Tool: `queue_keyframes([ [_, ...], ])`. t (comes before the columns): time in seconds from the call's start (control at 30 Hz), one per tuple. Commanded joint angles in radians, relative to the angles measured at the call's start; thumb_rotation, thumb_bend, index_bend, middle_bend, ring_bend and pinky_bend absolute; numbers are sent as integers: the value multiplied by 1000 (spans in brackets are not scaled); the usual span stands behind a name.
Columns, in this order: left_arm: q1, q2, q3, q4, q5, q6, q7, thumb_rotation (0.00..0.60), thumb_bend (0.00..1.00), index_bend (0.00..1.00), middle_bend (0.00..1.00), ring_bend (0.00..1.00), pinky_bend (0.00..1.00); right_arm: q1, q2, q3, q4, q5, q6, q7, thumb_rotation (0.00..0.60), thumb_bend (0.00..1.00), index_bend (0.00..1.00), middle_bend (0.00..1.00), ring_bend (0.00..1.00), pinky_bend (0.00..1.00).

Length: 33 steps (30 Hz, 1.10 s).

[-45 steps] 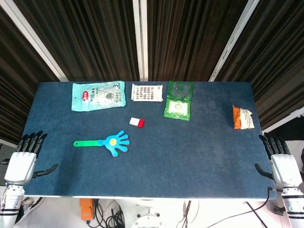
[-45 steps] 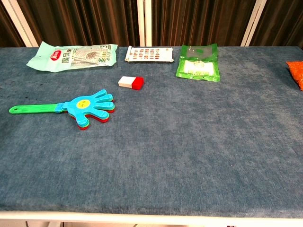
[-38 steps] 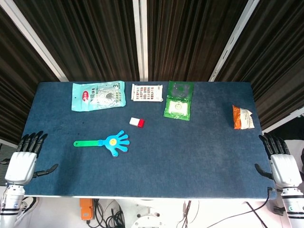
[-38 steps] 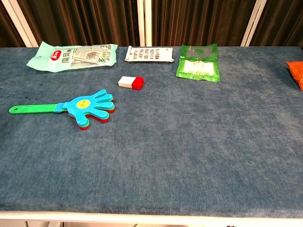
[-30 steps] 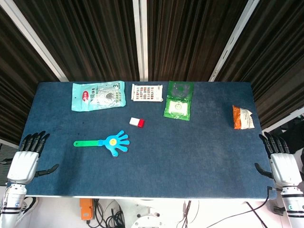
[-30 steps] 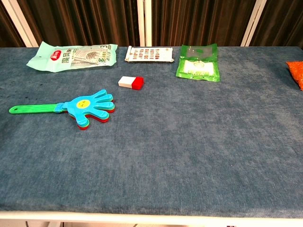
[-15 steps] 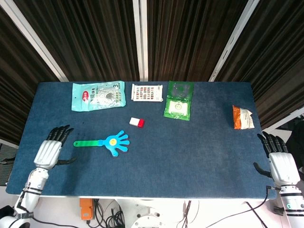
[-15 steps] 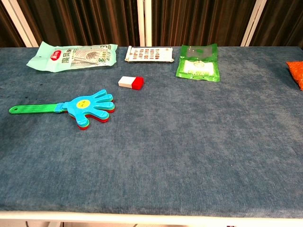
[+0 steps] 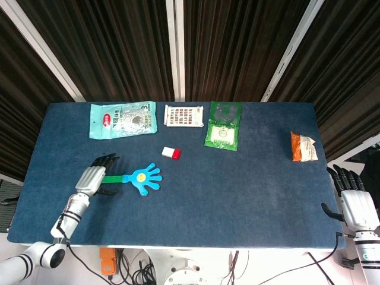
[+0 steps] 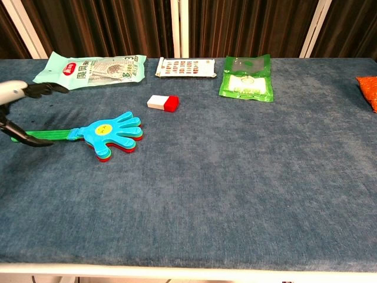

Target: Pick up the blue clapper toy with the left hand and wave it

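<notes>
The blue clapper toy (image 9: 133, 177) lies flat on the blue worktop (image 9: 237, 196), in its left half and nearer the front edge than the back. Its hand-shaped blue head, with a yellow disc at the centre and a red layer showing beneath it in the chest view, points toward the middle of the worktop, while its green handle (image 9: 113, 178) runs out toward the left edge.

The left hand (image 9: 95, 176) is over the end of that handle, turned on its side, its dark fingers (image 9: 107, 159) spread on the back side of the handle and pointing toward the middle of the worktop while the thumb sits on the front side of the handle. In the chest view the hand (image 10: 13, 93) shows only at the left margin, with a dark digit lying just by the handle's tip (image 10: 26, 137). The fingers are apart and have not closed round the handle (whether any of them actually touches it cannot be told from either view). The toy still rests on the worktop.

The right hand (image 9: 355, 202) hangs beyond the right edge near the front corner, fingers extended and apart, holding nothing.

Along the back edge lie a pale teal packet (image 9: 123, 119), a white packet with printed squares (image 9: 183, 116) and a green pouch (image 9: 224, 126). A small white and red block (image 9: 171, 153) sits between the pouch and the toy's head, near the head but not touching it. An orange snack bag (image 9: 302, 146) lies close to the right edge.
</notes>
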State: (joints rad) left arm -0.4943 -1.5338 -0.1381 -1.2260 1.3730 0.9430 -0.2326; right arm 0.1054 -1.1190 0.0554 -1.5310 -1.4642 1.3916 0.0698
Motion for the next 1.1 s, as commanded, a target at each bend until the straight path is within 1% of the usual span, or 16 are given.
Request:
queue_keyframes([
  [0.03,-29,-38,-3,43,-17,-34,-23,600,157,116,0,0,0,1,-3,0,7,2,-3,5,600,169,0,0,0,0],
  [0.23,-47,-61,-1,81,-26,-54,-45,600,169,159,0,0,0,1,-2,2,17,7,-4,15,600,169,0,0,0,0],
  [0.33,-54,-64,-4,90,-34,-60,-55,600,196,199,0,0,0,0,-2,2,18,4,-3,18,600,169,0,0,0,0],
  [0.43,-57,-65,-3,92,-35,-60,-63,600,228,268,0,0,0,0,-2,2,19,4,-1,20,600,169,0,0,0,0],
  [0.53,-59,-67,3,99,-40,-67,-61,600,238,303,0,0,0,0,-2,2,20,4,-1,19,600,169,0,0,0,0],
  [0.77,-62,-77,9,113,-52,-73,-61,600,249,319,0,0,0,-1,-1,3,19,5,2,19,600,169,0,0,0,0],
  [1.0,-65,-88,9,121,-58,-72,-64,600,290,403,5,0,0,-1,-5,2,23,7,-2,21,600,171,0,0,0,0],
  [1.1,-67,-95,11,130,-62,-74,-57,600,303,413,5,0,0,-2,-4,3,25,9,-1,22,600,171,0,0,0,0],
])
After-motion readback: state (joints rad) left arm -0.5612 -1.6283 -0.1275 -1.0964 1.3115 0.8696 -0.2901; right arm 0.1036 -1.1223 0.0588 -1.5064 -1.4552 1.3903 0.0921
